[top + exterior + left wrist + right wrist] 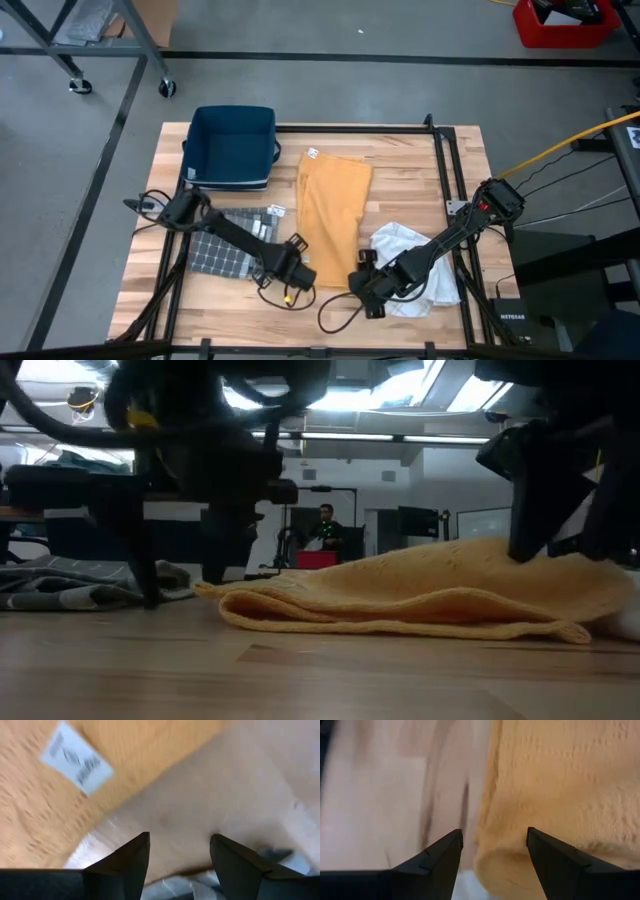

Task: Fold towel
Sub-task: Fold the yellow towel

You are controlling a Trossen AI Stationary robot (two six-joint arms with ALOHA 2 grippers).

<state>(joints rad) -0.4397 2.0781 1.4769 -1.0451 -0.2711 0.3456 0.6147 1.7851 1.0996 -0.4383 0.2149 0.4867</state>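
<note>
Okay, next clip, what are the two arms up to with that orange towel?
The orange towel lies folded into a long strip in the middle of the wooden table. The left gripper and right gripper sit at the near end of the towel, one at each corner, both open and holding nothing. A grey checked cloth lies under the left arm, a white cloth under the right, and a blue bin stands at the far left corner.

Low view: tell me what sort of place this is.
Probably a lab or workshop: ceiling strip lights, a person at equipment in the background, and a wooden table with a black frame on a concrete floor.
</note>
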